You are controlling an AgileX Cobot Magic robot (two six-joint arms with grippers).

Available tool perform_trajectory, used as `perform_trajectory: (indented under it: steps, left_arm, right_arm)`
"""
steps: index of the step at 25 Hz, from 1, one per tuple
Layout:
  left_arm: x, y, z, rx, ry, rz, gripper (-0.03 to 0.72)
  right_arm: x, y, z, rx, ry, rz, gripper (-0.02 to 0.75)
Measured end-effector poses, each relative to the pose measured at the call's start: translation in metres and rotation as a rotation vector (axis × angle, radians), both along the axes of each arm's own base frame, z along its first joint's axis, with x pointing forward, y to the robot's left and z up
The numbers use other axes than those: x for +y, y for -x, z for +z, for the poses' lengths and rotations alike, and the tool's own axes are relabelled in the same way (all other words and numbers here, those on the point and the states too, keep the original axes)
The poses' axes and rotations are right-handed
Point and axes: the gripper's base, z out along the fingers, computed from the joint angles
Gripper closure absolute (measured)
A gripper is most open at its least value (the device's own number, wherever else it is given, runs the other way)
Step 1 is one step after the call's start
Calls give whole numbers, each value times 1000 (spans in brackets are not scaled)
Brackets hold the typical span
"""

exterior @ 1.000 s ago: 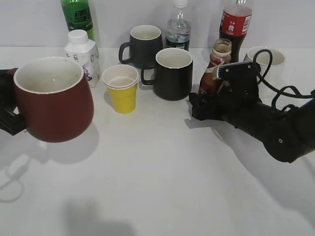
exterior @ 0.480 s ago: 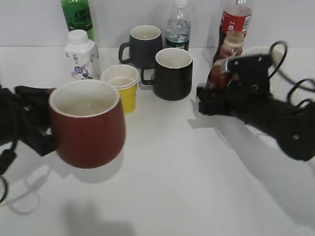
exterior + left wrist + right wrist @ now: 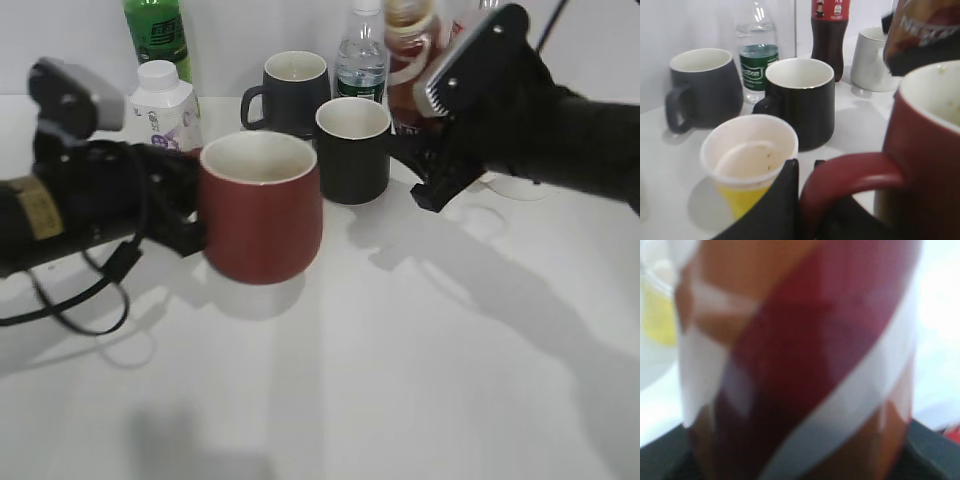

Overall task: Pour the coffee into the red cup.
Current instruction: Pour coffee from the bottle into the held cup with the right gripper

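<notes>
Your left arm has swung inward and your right has risen since a moment ago. Your left gripper [image 3: 805, 200] clamps the red cup [image 3: 262, 208] by its handle at centre; your right gripper [image 3: 440, 150] grips the coffee [image 3: 408, 62] raised upright, just right of centre. Tilt too early and coffee spills beside the black mug [image 3: 352, 148]. Cup looks empty.

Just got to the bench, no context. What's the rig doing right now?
A two-arm pour is being set up. The left claw holds the red mug by its handle, lifted toward the middle of the table. The right claw grips the coffee bottle, raised behind and to the right of the mug, near the black mug. The bottle looks roughly upright and is not over the red mug's mouth, so nothing is being poured yet.
</notes>
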Motion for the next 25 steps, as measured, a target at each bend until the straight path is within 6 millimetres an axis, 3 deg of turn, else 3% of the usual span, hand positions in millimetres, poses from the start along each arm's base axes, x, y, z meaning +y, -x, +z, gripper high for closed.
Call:
perform_trajectory:
  steps: [12,25]
  left_arm:
    - [-29,-37,7,-113,-34,-136,630]
    - [-43,-27,1,-140,-106,-272,630]
  right_arm:
    - [8,-8,13,-240,369,197,234]
    - [9,-8,15,-394,517,269,234]
